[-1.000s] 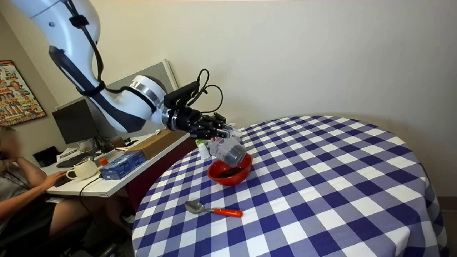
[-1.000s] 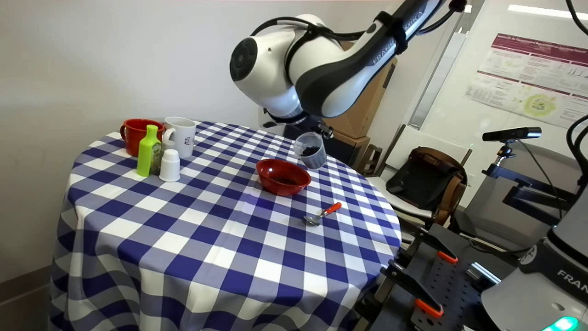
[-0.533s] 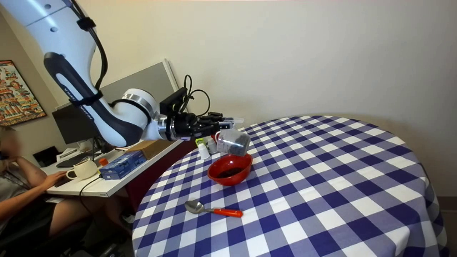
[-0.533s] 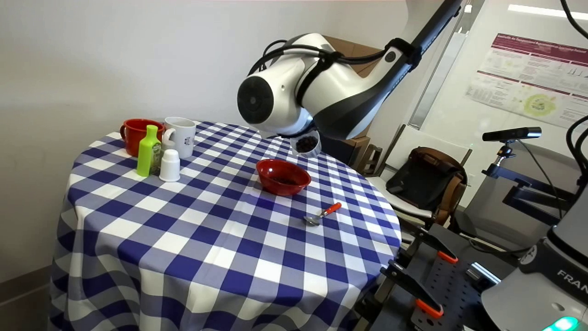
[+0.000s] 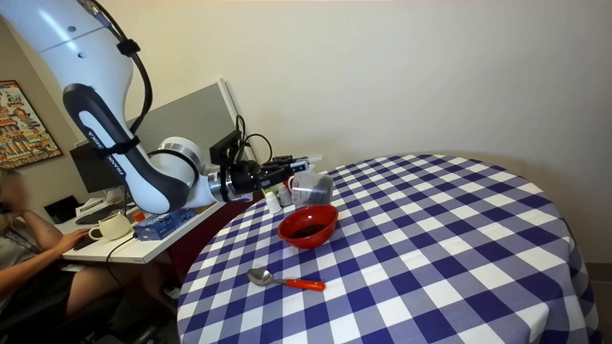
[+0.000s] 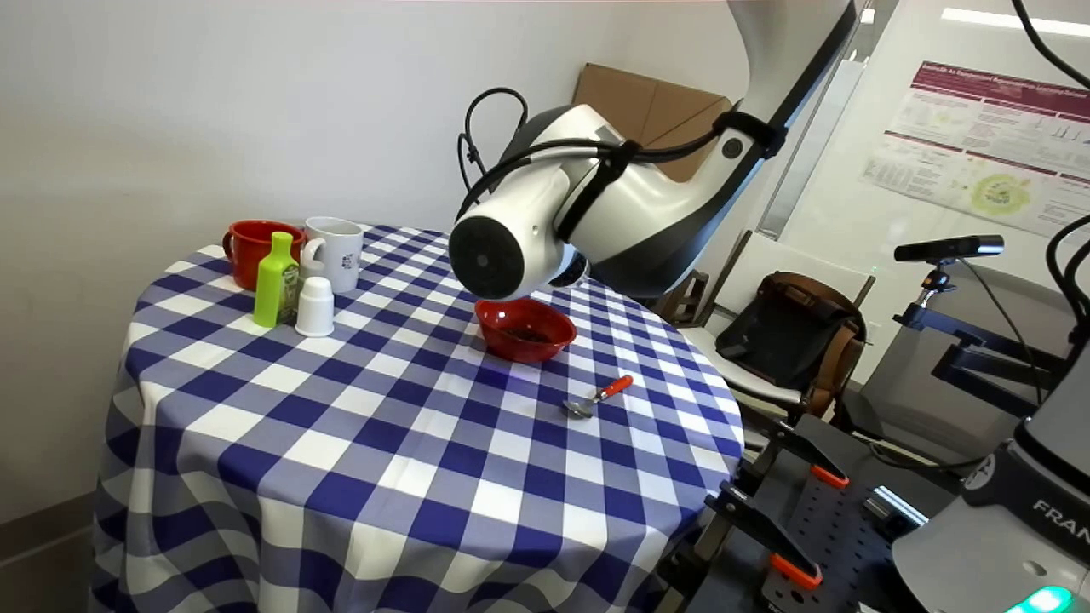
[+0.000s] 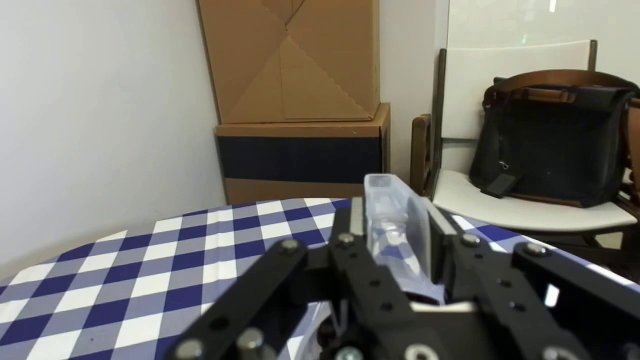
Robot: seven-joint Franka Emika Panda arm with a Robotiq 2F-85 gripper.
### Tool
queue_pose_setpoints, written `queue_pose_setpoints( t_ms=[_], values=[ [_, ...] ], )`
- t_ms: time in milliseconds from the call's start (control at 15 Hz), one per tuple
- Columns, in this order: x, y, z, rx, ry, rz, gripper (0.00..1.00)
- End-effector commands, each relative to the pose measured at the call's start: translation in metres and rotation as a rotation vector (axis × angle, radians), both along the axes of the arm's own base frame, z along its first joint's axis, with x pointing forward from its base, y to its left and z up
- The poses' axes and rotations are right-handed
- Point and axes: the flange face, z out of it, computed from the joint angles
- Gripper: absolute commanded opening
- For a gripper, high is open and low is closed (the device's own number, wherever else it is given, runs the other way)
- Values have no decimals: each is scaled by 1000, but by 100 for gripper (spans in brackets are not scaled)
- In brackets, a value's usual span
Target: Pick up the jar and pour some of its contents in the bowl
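Note:
The jar (image 5: 313, 189) is clear, with dark contents in it. My gripper (image 5: 301, 166) is shut on its handle, which sits between both fingers (image 7: 397, 220) in the wrist view. The jar is held above the far side of the red bowl and is tilted over towards its side; its exact angle is unclear. In an exterior view the arm hides most of the jar (image 6: 576, 271). The bowl (image 5: 306, 242) stands upright on the table with some dark contents inside. It also shows in an exterior view (image 6: 525, 347), partly behind the wrist.
An orange-handled spoon (image 5: 306, 285) lies in front of the bowl. A red mug (image 6: 260, 255), a white mug (image 6: 342, 255), a green bottle (image 6: 272, 285) and a white container (image 6: 315, 311) stand grouped on the checkered table near the wall.
My wrist has come down and levelled out. The jar has swung from pointing down over the bowl to lying more level, slightly higher. The bowl has not moved.

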Motion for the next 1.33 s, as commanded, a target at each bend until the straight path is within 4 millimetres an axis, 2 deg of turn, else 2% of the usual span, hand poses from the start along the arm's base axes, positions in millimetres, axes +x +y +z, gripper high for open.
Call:
queue_pose_setpoints(
  t_ms=[0,267,800,1267],
  values=[
    [1,0,-7,-93,-28,41,8],
    [5,1,-14,-183,-52,73,8],
    [-3,8,-39,-341,-113,194,8],
    [-7,2,-51,-424,-197,265,8]
  ],
)
